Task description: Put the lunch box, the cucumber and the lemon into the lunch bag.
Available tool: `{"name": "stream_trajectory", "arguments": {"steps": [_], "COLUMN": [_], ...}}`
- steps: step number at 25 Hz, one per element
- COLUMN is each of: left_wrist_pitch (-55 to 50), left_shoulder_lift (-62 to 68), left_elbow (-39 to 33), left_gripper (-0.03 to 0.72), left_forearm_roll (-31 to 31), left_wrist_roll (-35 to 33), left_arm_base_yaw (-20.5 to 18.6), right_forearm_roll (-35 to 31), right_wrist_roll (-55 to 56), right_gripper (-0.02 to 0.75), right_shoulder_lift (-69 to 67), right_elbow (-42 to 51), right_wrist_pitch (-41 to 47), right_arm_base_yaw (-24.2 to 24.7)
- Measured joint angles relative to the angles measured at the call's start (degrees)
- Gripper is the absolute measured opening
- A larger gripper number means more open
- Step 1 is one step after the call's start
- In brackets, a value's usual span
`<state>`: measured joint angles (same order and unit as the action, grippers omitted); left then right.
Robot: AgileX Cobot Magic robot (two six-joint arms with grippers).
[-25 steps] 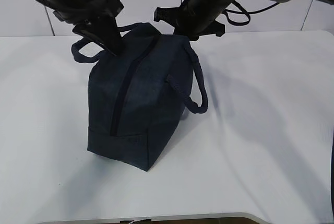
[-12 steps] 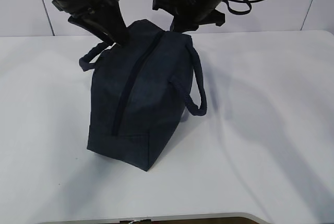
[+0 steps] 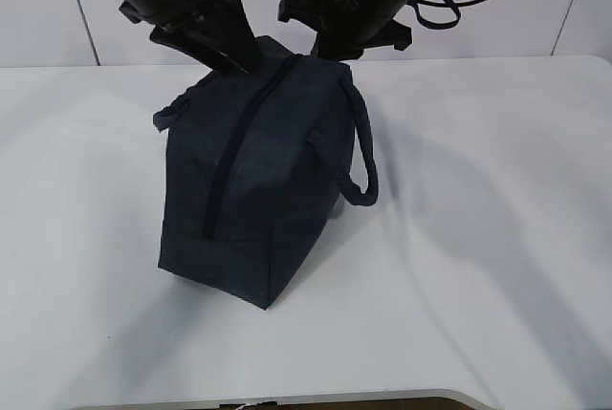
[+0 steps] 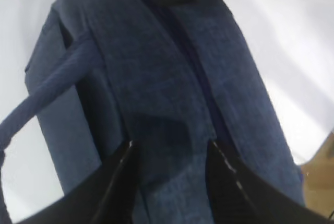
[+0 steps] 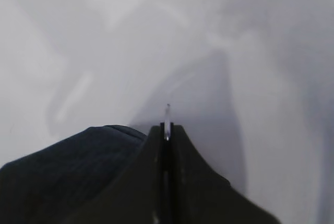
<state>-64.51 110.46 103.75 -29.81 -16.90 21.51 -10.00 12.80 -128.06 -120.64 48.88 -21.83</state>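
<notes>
I had the lunch bag [image 3: 253, 181] standing on the white table [image 3: 478, 238], its zip line running up the top toward both arms. My left gripper [image 4: 169, 174] was straddling a fold of the bag's navy fabric beside the zipper. My right gripper [image 5: 166, 130] sat at the bag's far end, fingers pressed together on a thin silver ring [image 5: 167, 117] (blurry, it looked like the zip pull). One loop handle [image 3: 359, 157] hung down the right side.

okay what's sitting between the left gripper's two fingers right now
A raised fold of the lunch bag fabric, beside its closed zipper line. The left wrist view shows the left gripper straddling that fold, fingers either side.
</notes>
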Motion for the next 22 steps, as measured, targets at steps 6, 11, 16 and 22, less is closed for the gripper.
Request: {"name": "stream_trajectory", "arguments": {"steps": [6, 11, 16, 22], "left_wrist_pitch": [4.7, 3.7, -1.8, -3.8], "left_shoulder_lift": [1.3, 1.3, 1.3, 1.3], "left_elbow": [0.0, 0.3, 4.0, 8.4], "left_gripper": [0.331, 0.415, 0.451, 0.454], "left_forearm_roll": [-0.3, -0.3, 1.0, 2.1], "left_wrist_roll": [1.4, 2.0, 2.8, 3.0], "left_arm_base_yaw": [-0.5, -0.6, -0.6, -0.6], "right_forearm_roll": [0.0, -0.1, -0.1, -0.1], "right_wrist_roll": [0.0, 0.0, 0.0, -0.1], "right_gripper": [0.005, 0.005, 0.005, 0.005], "right_shoulder_lift": [0.0, 0.0, 0.0, 0.0], "right_elbow": [0.0, 0.0, 0.0, 0.0], "right_wrist_pitch": [0.0, 0.0, 0.0, 0.0], "right_arm_base_yaw": [0.0, 0.1, 0.1, 0.1]}}
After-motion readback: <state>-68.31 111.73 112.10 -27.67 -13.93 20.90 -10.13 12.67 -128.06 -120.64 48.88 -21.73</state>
